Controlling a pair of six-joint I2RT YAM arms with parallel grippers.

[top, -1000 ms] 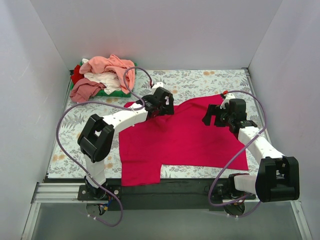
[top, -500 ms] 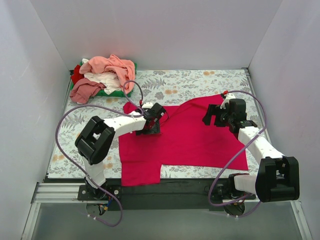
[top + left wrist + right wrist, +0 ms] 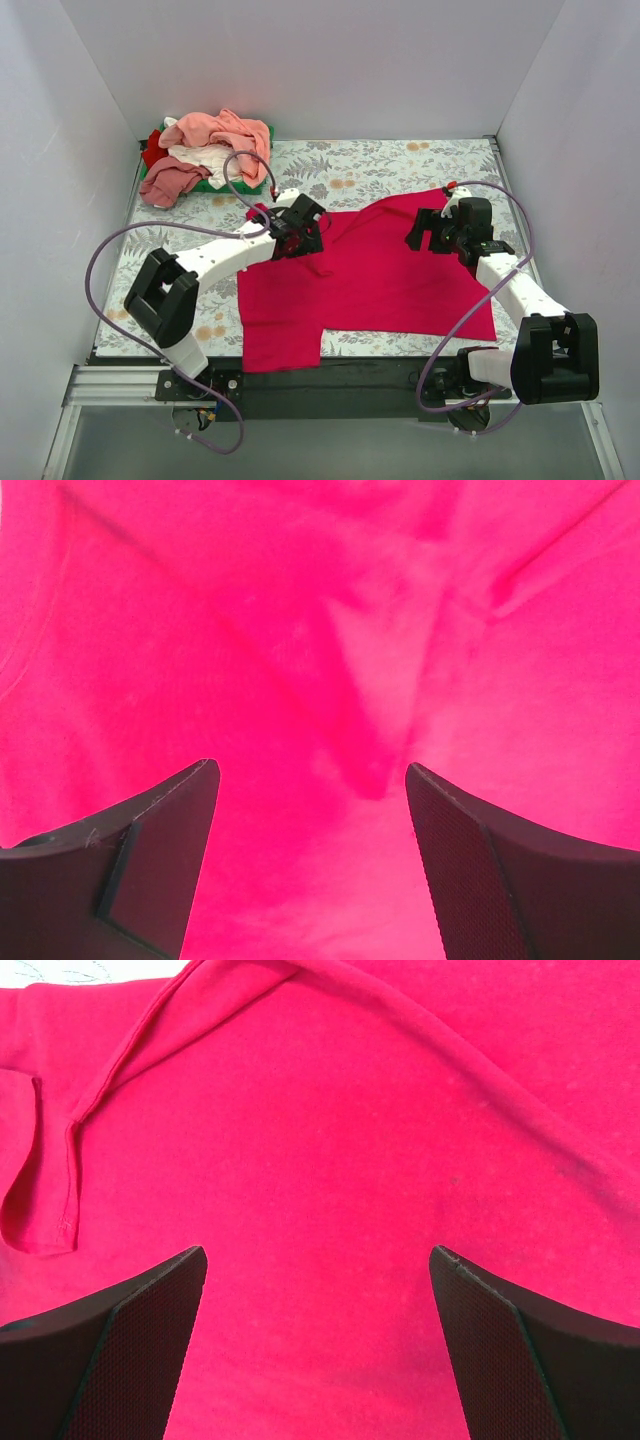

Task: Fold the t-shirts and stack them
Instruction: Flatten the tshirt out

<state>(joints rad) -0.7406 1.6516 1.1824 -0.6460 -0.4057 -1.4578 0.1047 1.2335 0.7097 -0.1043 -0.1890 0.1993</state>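
A crimson-magenta t-shirt (image 3: 370,280) lies spread flat across the middle of the table, one part reaching the front edge. It fills the left wrist view (image 3: 300,630) and the right wrist view (image 3: 330,1160). My left gripper (image 3: 298,232) is open and empty over the shirt's far left part. My right gripper (image 3: 428,232) is open and empty over the shirt's far right part. A heap of other t-shirts (image 3: 205,155), salmon pink, dusty pink, white and red, sits at the back left.
The heap rests on a green tray (image 3: 228,186) in the back left corner. The table has a floral cloth (image 3: 380,165). White walls close in the left, back and right sides. A black rail (image 3: 340,380) runs along the front edge.
My left gripper drew back from the shirt's middle toward the left and slightly toward the front. The right arm has not moved.
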